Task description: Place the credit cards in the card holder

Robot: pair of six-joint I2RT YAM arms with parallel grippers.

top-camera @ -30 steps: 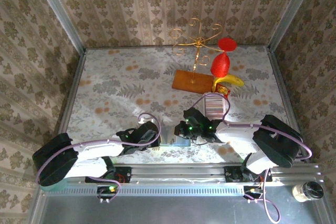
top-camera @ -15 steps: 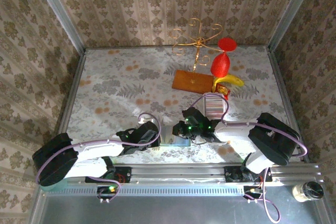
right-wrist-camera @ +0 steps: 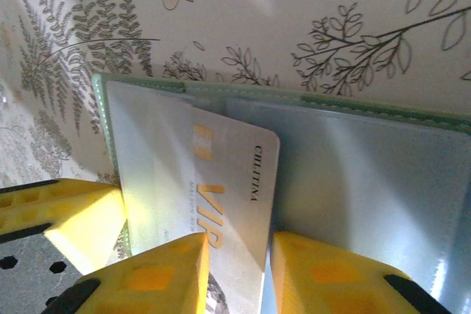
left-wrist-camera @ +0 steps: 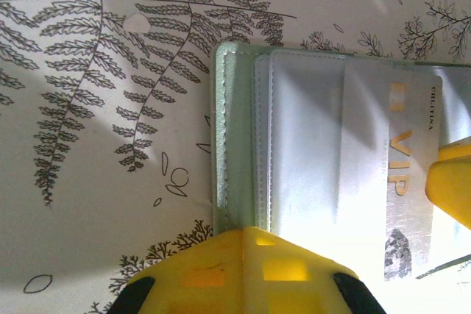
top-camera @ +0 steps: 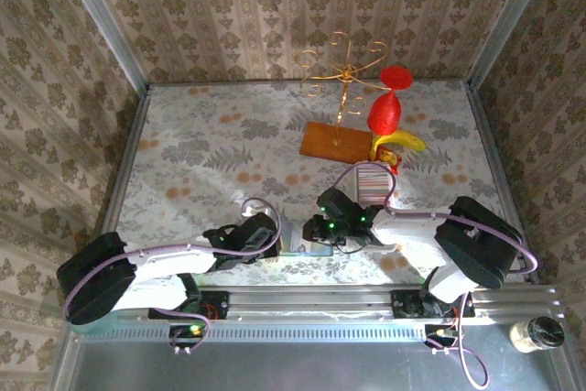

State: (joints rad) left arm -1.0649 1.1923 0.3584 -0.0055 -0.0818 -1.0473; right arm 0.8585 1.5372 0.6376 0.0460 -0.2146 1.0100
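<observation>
Surface: a glossy pale cloth [left-wrist-camera: 110, 71] printed with fine fern and twig line drawings covers the table.
Card holder: the card holder [left-wrist-camera: 302, 145] lies open and flat, right of centre in the left wrist view. It has a soft grey-green stitched rim and smooth bluish-grey pocket layers stepped one over the other. In the top view it sits at the lower middle of the frame.
Card: one credit card [right-wrist-camera: 232, 182], a thin stiff pale rectangle with rounded corners and gold "VIP" lettering, sits slanted and partly inside a pocket.
Right gripper: the right gripper [right-wrist-camera: 239, 262] has blocky yellow fingers [right-wrist-camera: 324, 273] at the bottom edge of its view. They stand apart with the card's outer end lying in the gap, not pinched.
Left gripper: the left gripper [left-wrist-camera: 246, 255] is closed. Its yellow tip rests on the holder's rim at the bottom of its view; I cannot tell whether it pinches the cover.
Card stack: more cards stand on edge in a white ribbed tray [top-camera: 374, 184], right of centre in the top view.
Background: a brown wooden board [top-camera: 335, 142] lies flat with a curly gold wire stand [top-camera: 343, 66] rising from it.
</observation>
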